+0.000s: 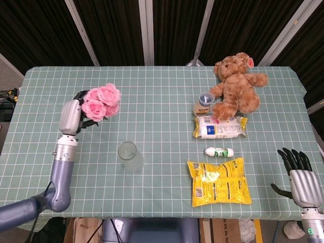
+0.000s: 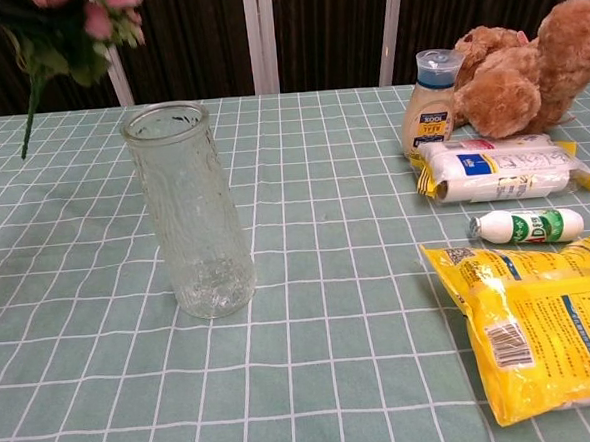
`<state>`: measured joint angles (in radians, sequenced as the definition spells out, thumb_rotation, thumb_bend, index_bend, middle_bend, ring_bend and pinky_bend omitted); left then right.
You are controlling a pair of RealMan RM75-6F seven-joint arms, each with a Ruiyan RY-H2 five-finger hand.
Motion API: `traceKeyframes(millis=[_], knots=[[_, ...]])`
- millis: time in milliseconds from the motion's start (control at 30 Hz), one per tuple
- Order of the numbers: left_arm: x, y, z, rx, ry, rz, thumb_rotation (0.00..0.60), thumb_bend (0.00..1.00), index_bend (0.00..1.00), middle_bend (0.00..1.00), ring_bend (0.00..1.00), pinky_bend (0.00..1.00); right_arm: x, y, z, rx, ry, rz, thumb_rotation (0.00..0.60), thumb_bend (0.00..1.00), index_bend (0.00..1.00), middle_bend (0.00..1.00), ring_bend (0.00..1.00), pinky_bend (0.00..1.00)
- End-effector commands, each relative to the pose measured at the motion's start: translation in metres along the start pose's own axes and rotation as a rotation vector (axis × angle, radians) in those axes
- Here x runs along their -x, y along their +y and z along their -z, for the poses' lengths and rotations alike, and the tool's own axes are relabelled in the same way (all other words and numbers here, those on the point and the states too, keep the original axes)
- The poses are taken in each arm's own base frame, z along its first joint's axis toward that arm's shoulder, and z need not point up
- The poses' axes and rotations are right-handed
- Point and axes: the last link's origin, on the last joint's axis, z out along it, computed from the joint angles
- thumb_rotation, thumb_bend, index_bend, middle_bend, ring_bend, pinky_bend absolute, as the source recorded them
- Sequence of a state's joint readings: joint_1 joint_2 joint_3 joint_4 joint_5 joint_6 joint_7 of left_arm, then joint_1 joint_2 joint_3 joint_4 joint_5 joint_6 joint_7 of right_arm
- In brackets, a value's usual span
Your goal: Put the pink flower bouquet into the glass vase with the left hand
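My left hand (image 1: 71, 116) holds the pink flower bouquet (image 1: 102, 100) raised above the left part of the table, blooms to the right of the hand. In the chest view only the bouquet's lower blooms, leaves and green stem (image 2: 59, 45) hang in from the top left corner; the hand itself is out of that frame. The empty glass vase (image 1: 130, 156) stands upright on the green checked cloth, lower and to the right of the bouquet, and shows near the front in the chest view as well, vase (image 2: 190, 209). My right hand (image 1: 300, 174) is open at the table's right front corner.
A yellow snack bag (image 1: 218, 181), a small white bottle (image 1: 218, 152), a white packet (image 1: 219, 127), a capped sauce bottle (image 2: 427, 100) and a brown teddy bear (image 1: 237, 85) lie on the right half of the table.
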<state>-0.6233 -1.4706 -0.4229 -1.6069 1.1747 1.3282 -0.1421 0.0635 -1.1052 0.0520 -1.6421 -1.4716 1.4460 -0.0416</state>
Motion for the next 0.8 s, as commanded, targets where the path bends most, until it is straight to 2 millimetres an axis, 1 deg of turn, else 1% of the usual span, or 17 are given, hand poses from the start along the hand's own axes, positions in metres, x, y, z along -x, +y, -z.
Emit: traceKeyframes(millis=[33,167,300,433,467,600,700,800], knots=[[-0.061,0.035,0.005,0.111,0.095,0.235,0.6,0.51,0.36,0.43,0.27,0.41,0.0,0.0,0.0,-0.001,0.0,-0.001,0.6,0.17,0.11,0.11,0.04,0.0],[-0.071,0.061,0.013,0.166,0.066,0.408,0.6,0.51,0.36,0.42,0.27,0.4,0.0,-0.001,0.0,-0.003,0.003,-0.002,0.6,0.17,0.11,0.11,0.04,0.0],[-0.073,0.082,0.021,0.22,0.014,0.497,0.6,0.51,0.36,0.42,0.26,0.4,-0.001,-0.001,0.001,-0.003,0.005,-0.005,0.6,0.17,0.11,0.11,0.04,0.0],[-0.07,0.1,0.031,0.252,-0.034,0.588,0.6,0.51,0.36,0.42,0.26,0.39,-0.002,0.0,0.001,0.0,0.007,-0.008,0.6,0.17,0.11,0.11,0.04,0.0],[-0.067,0.107,0.034,0.266,-0.048,0.625,0.6,0.51,0.36,0.42,0.26,0.39,-0.002,0.001,0.001,0.001,0.009,-0.009,0.6,0.17,0.11,0.11,0.04,0.0],[-0.058,0.123,0.041,0.28,-0.104,0.652,0.6,0.51,0.36,0.41,0.26,0.39,-0.004,0.002,0.001,0.002,0.015,-0.014,0.6,0.17,0.11,0.11,0.04,0.0],[-0.05,0.129,0.047,0.273,-0.145,0.655,0.6,0.51,0.36,0.41,0.26,0.39,-0.005,0.003,0.001,0.005,0.02,-0.017,0.6,0.17,0.11,0.11,0.04,0.0],[-0.043,0.131,0.05,0.261,-0.172,0.657,0.6,0.51,0.35,0.41,0.26,0.39,-0.006,0.004,0.001,0.007,0.023,-0.019,0.6,0.17,0.11,0.11,0.04,0.0]])
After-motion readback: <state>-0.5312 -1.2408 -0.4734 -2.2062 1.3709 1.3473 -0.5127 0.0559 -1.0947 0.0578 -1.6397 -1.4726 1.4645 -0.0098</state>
